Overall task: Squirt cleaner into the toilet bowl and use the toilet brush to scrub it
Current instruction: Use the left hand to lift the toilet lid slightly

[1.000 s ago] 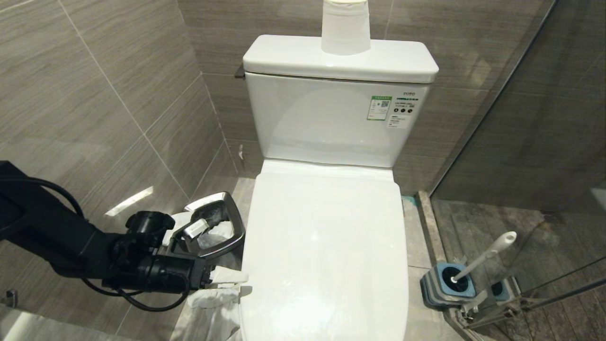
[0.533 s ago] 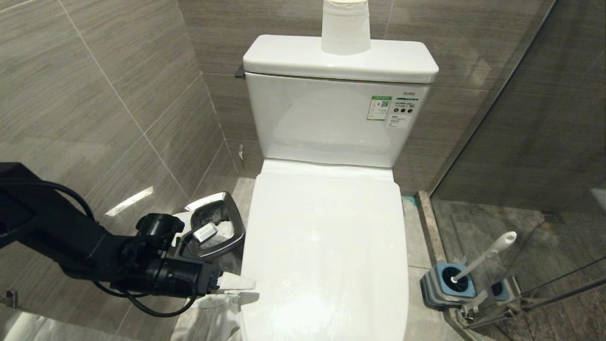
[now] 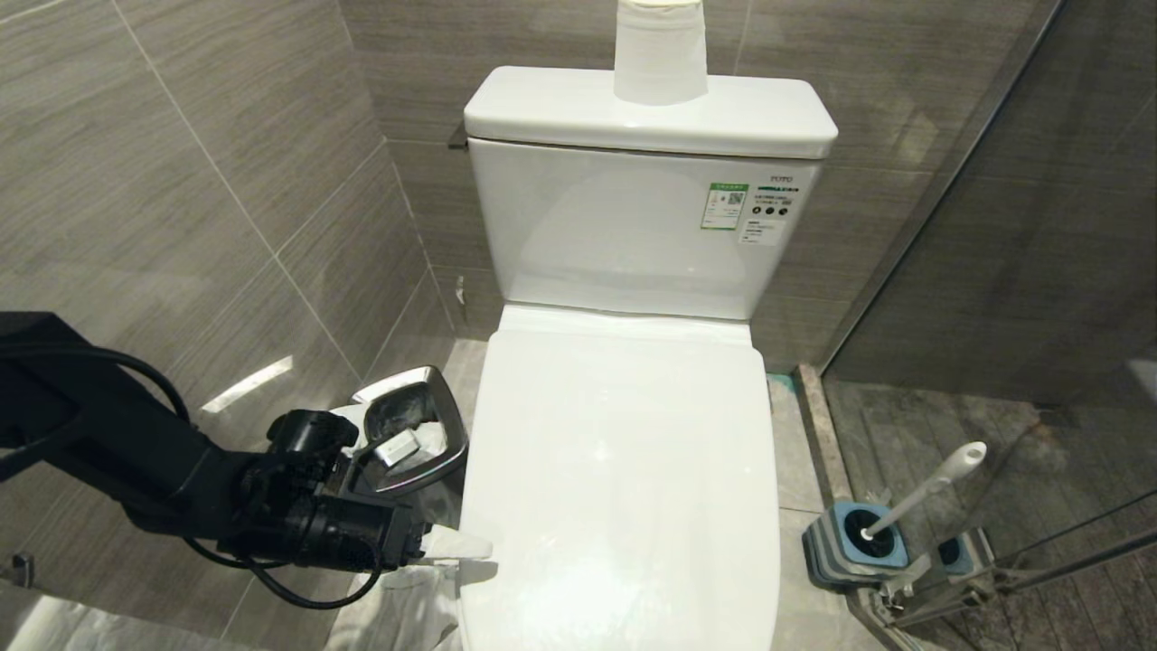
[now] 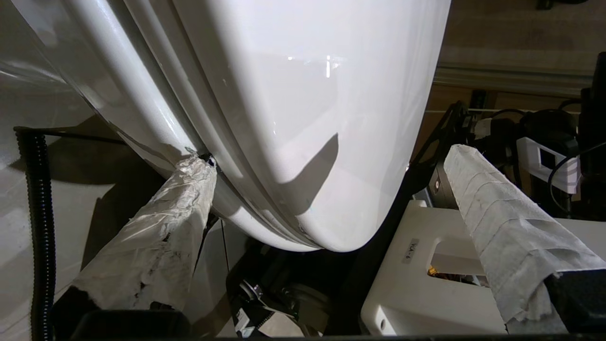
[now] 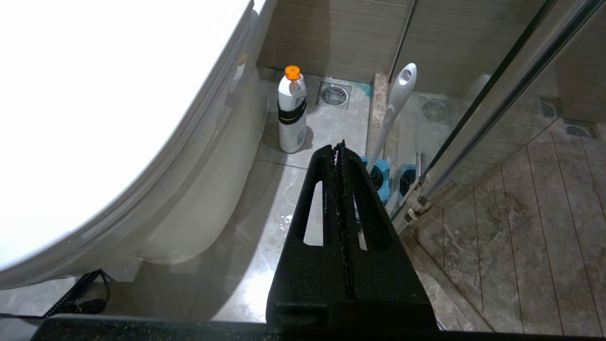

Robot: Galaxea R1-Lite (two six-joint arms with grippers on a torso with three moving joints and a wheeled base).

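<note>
One toilet [image 3: 624,488] fills my head view, its lid [image 3: 624,470] down so the bowl is hidden. One paper roll [image 3: 660,50] stands on the tank [image 3: 633,226]. One steel waste bin [image 3: 411,434] sits on the floor to the toilet's left, one brush [image 3: 922,493] with its blue-and-grey holder [image 3: 854,542] to its right.

Two grippers are in my pictures. My left gripper [image 3: 452,547] reaches in low from the left, at the left front edge of the lid. Its two fingers, wrapped in white paper, are spread wide. In the left wrist view one finger [image 4: 161,227] has its tip at the seam under the lid's edge, while the head view shows the other [image 4: 502,208] above the lid's left edge; whether the first truly touches I cannot tell. My right gripper [image 5: 338,156] shows only in its own wrist view: two black fingers pressed together with nothing between them, hanging above the floor on the toilet's right.

Only the right wrist view shows the cleaner bottle [image 5: 291,113]: one white bottle with an orange cap, a dark band round its middle and blue print lower down. It stands upright on the floor tiles close beside the toilet's base, near a round floor drain [image 5: 334,94]. The same view shows the brush [image 5: 395,109] as a slim white handle with a rounded, slotted end, leaning out of its holder against the glass shower screen [image 5: 497,94]. Its bristle head is sunk in the holder, out of sight.
</note>
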